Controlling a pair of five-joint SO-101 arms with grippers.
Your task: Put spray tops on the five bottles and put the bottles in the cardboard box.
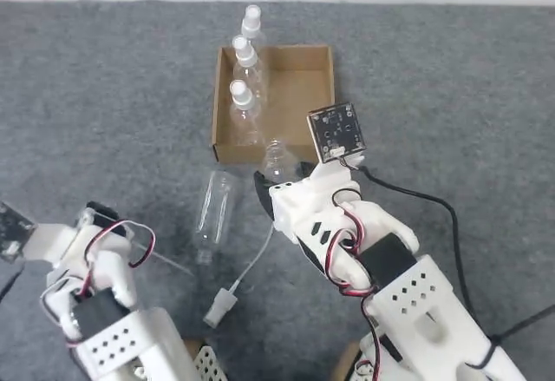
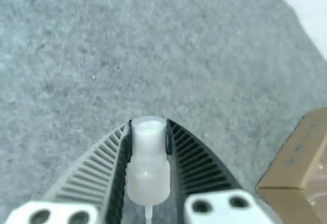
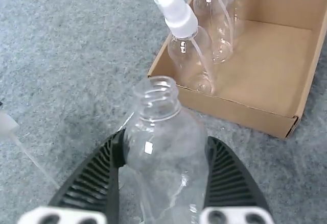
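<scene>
Centrally, clear round threaded-neck bottle.

Clear glossy plastic bottle, matt cardboard box, rough grey carpet

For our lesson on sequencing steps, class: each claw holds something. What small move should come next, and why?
Probably move the left claw, shut on a spray top, toward the bottle in the right claw: its neck stands open, uncapped.
</scene>
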